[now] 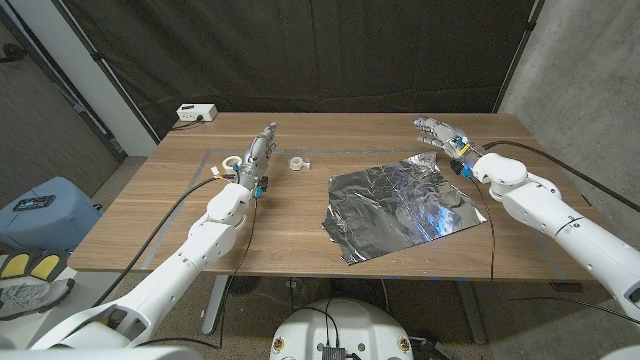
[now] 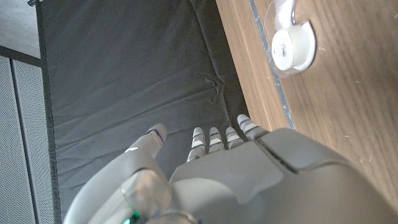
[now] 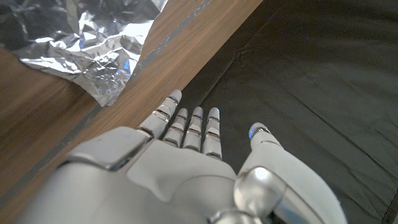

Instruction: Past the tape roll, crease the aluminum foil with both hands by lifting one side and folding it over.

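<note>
My left hand hovers near the tape roll, fingers straight, close together and holding nothing. My right hand is empty too, fingers extended side by side, beside the far corner of the crinkled aluminum foil, which lies unfolded on the tabletop.

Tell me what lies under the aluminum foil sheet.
The crumpled aluminum foil lies spread on the wooden table, with bare wood all around its edges. Nothing sticks out from beneath it. Whatever may be under its middle is covered and cannot be seen.
</note>
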Controlling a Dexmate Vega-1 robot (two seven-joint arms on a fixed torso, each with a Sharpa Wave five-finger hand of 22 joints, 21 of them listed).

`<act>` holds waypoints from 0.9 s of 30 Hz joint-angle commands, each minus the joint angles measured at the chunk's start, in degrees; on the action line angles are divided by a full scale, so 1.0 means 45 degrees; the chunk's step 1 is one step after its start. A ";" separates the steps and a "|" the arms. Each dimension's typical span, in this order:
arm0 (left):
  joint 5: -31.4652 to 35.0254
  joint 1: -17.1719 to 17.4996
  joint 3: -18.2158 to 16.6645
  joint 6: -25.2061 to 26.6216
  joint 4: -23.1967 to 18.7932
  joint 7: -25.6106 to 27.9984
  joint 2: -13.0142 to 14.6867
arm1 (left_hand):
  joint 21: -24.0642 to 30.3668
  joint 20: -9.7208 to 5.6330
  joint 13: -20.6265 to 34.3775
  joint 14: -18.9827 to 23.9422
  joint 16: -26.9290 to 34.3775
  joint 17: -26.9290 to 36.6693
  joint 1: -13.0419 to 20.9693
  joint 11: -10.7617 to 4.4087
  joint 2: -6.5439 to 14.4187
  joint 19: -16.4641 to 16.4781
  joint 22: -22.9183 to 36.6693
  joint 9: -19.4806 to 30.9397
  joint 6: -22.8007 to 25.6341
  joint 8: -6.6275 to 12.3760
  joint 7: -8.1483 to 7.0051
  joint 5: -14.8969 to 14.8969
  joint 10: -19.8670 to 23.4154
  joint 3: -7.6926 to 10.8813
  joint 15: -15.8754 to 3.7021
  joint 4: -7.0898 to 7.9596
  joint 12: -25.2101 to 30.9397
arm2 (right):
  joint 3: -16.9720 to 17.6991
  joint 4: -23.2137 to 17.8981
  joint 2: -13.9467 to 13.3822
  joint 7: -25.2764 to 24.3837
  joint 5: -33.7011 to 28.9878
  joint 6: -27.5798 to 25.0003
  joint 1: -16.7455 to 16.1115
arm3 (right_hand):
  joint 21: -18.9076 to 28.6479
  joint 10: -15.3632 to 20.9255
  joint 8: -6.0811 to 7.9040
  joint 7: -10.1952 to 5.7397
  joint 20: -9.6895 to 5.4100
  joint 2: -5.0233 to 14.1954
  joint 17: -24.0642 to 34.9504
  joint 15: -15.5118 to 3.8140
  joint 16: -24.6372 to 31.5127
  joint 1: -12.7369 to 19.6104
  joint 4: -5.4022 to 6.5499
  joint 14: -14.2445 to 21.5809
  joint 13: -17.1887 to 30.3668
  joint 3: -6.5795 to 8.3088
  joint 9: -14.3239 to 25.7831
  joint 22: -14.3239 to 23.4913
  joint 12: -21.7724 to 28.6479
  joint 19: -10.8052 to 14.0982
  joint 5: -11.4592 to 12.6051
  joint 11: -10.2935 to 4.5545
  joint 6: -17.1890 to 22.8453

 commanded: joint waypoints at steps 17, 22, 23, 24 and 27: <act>0.0127 -0.0114 0.0245 0.0015 0.0103 -0.0039 -0.0235 | -0.0006 0.0035 0.0033 0.0051 -0.0034 0.0047 0.0254 -0.0074 -0.0008 0.0051 0.0043 0.0030 0.0269 0.0014 0.0028 0.0114 0.0118 0.0047 -0.0032 -0.0287 -0.0003 | -0.1239 -0.1001 -0.1539 0.0416 -0.3317 -0.2389 0.1368 | -0.0014 -0.0209 -0.0056 -0.0297 0.0435 -0.0200 0.0007 0.0367 0.0079 0.0642 -0.0763 -0.0071 0.0082 0.0025 0.0097 0.0031 -0.0075 -0.0233 -0.0150 -0.0408 0.0078; 0.0129 -0.0182 0.0324 0.0144 0.0128 -0.0291 -0.0108 | -0.0007 0.0026 0.0033 0.0062 -0.0036 0.0048 0.0296 -0.0092 -0.0003 0.0061 0.0043 0.0031 0.0332 0.0025 0.0028 0.0122 0.0142 0.0052 -0.0039 -0.0354 -0.0002 | -0.1430 -0.1193 -0.1682 0.0570 -0.3840 -0.2826 0.1601 | -0.0014 -0.0245 -0.0067 -0.0345 0.0546 -0.0220 0.0007 0.0384 0.0083 0.0721 -0.0870 -0.0107 0.0088 0.0025 0.0102 0.0034 -0.0085 -0.0285 -0.0164 -0.0421 0.0063; 0.0159 -0.0182 0.0332 0.0186 0.0106 -0.0253 -0.0090 | -0.0007 0.0035 0.0033 0.0062 -0.0037 0.0048 0.0305 -0.0094 -0.0002 0.0061 0.0043 0.0031 0.0339 0.0025 0.0035 0.0124 0.0140 0.0053 -0.0027 -0.0367 -0.0005 | -0.1482 -0.1198 -0.1719 0.0644 -0.3955 -0.2853 0.1664 | -0.0011 -0.0265 -0.0068 -0.0343 0.0585 -0.0238 0.0006 0.0390 0.0083 0.0748 -0.0910 -0.0121 0.0090 0.0022 0.0104 0.0035 -0.0091 -0.0293 -0.0170 -0.0390 0.0065; 0.0145 -0.0185 0.0331 0.0189 0.0111 -0.0273 -0.0089 | -0.0008 0.0030 0.0033 0.0062 -0.0038 0.0048 0.0314 -0.0093 0.0000 0.0061 0.0043 0.0031 0.0348 0.0025 0.0034 0.0126 0.0147 0.0054 -0.0037 -0.0381 -0.0004 | -0.1515 -0.1221 -0.1736 0.0684 -0.4046 -0.2952 0.1719 | -0.0013 -0.0268 -0.0068 -0.0348 0.0611 -0.0243 0.0005 0.0375 0.0082 0.0759 -0.0925 -0.0128 0.0091 0.0022 0.0104 0.0036 -0.0091 -0.0304 -0.0171 -0.0390 0.0066; 0.0139 -0.0199 0.0344 0.0210 0.0126 -0.0256 -0.0118 | -0.0010 0.0037 0.0033 0.0067 -0.0039 0.0049 0.0339 -0.0077 0.0004 0.0065 0.0043 0.0032 0.0366 0.0023 0.0028 0.0130 0.0164 0.0057 -0.0034 -0.0421 -0.0002 | -0.1635 -0.1271 -0.1809 0.0816 -0.4372 -0.3167 0.1903 | -0.0003 -0.0317 -0.0064 -0.0376 0.0690 -0.0288 -0.0002 0.0401 0.0087 0.0852 -0.1038 -0.0134 0.0094 0.0028 0.0107 0.0037 -0.0104 -0.0316 -0.0180 -0.0327 0.0083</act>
